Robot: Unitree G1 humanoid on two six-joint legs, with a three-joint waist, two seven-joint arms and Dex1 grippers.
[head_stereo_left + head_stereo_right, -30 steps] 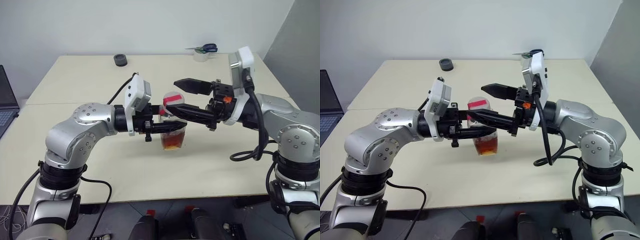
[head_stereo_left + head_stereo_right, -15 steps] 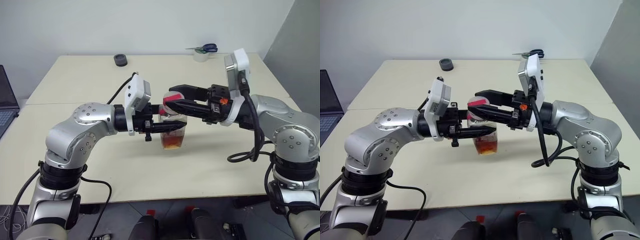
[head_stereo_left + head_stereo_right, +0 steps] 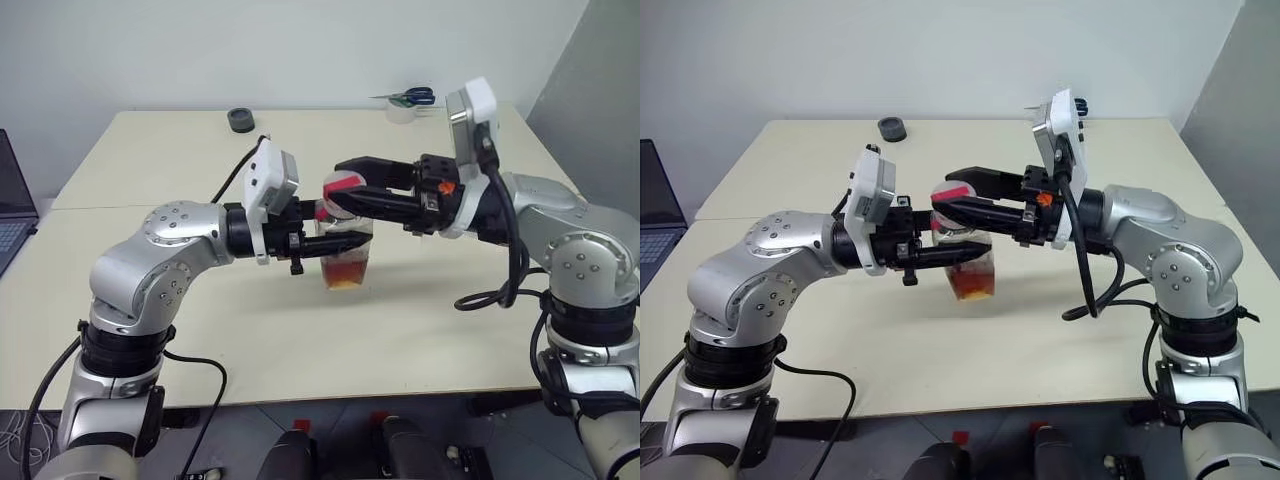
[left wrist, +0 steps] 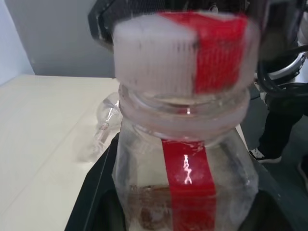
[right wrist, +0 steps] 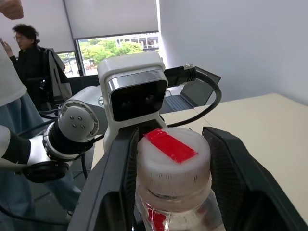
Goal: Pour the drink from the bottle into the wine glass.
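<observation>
Two grippers meet over the middle of the table (image 3: 150,150), toward its near edge. The left gripper (image 3: 340,243) reaches in from the robot's left, pointing level to the right. Its jaws are closed on the body of the bottle (image 3: 345,250), one black finger on each side of the clear plastic wall, as the left wrist view confirms. The bottle stands upright, and whether its base touches the table cannot be told. The drink (image 3: 345,272), an amber to reddish-brown liquid, fills only the lowest part of the bottle.

The right gripper (image 3: 345,190) reaches in from the robot's right, pointing to the left at a level just above the left gripper. Its jaws stand part open, one finger on each side of the cap (image 5: 173,159). The cap is whitish with a red strip across its top. The right wrist view shows both fingers (image 5: 231,173) close beside the cap wall; firm contact cannot be confirmed there. A red strip also runs down the bottle wall below the neck.

The wine glass (image 4: 103,130) appears in the left wrist view beyond the bottle, on the table; it is blurred and seems to lie on its side.

At the far edge of the table sit a small dark round object (image 3: 240,120), a tape roll (image 3: 402,112) and blue-handled scissors (image 3: 415,96). A laptop (image 3: 12,205) lies off the table's left edge. A person (image 5: 26,53) stands in the background of the right wrist view.
</observation>
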